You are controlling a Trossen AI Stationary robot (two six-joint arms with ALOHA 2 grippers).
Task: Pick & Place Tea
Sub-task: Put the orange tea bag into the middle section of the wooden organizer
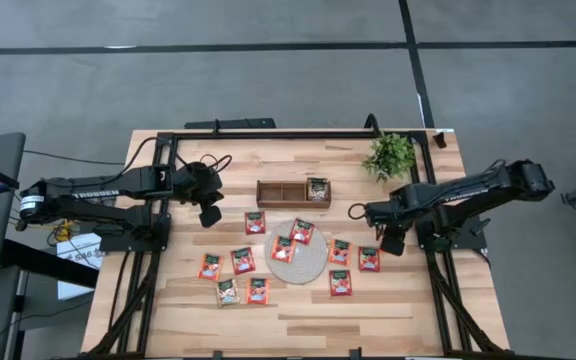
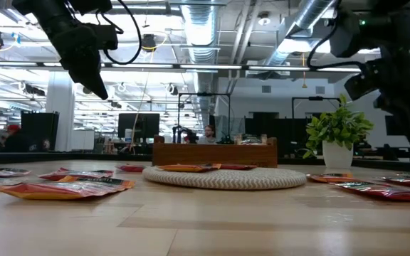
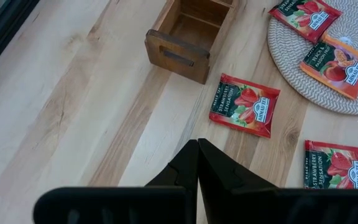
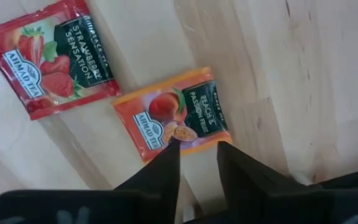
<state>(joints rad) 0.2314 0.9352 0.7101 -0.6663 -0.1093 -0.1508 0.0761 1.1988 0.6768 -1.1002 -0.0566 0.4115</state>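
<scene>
- My right claw: fingers parted by a narrow gap, nothing between them, poised over the bare table near its right side.
- Peach sachet: just beyond my right fingertips, flat on the wood. It is near square, so it has no real long axis; it lies turned at a slant, its dark green band toward one corner, lettering running diagonally.
- Strawberry sachet: next beyond, close beside the peach one but apart from it, flat, also slanted.
- Woven mat: round, mid-table, two sachets resting on it, tilted to each other.
- Remaining sachets: scattered flat to both sides of the mat, each at its own angle.
- Wooden tray: behind the mat, three compartments, one sachet in the rightmost.
- Potted plant: at the far right corner.
- My left claw: fingers pressed together, empty, held above the table left of the tray.
</scene>
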